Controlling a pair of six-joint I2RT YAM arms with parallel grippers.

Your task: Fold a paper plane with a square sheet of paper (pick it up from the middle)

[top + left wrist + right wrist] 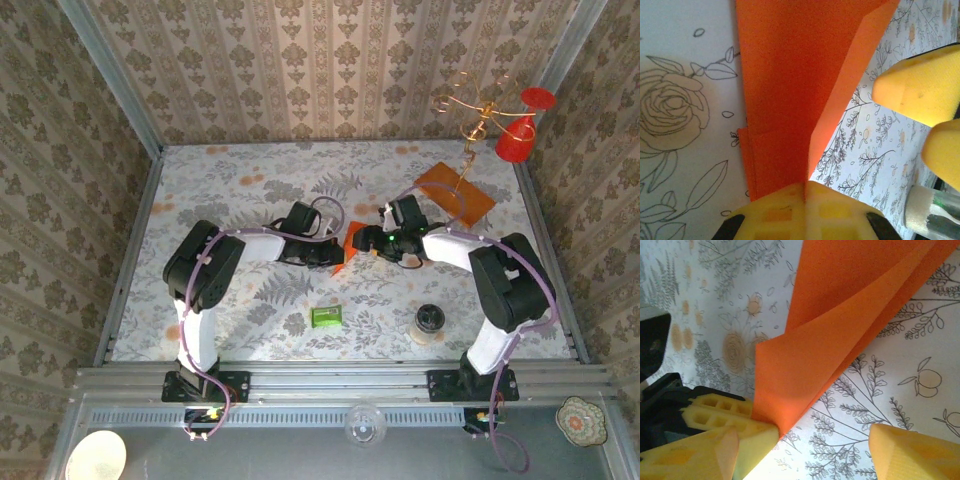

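The bright orange sheet of paper (346,254) is folded into several layers and stands up off the table between both grippers. My left gripper (328,256) is shut on its lower edge, and its yellow pads (790,212) pinch the crease (807,165). One flap (805,370) slants away to the side. My right gripper (368,242) is open, its fingers (910,452) wide apart over the table. The paper's corner (782,422) is held between my left gripper's fingers. The right fingers (917,87) also appear in the left wrist view, beside the paper.
A small green packet (326,316) lies near the front middle, and a small round jar (428,322) stands near the right arm's base. At the back right are a brownish-orange board (455,190), a gold wire stand (472,110) and a red cup (515,138).
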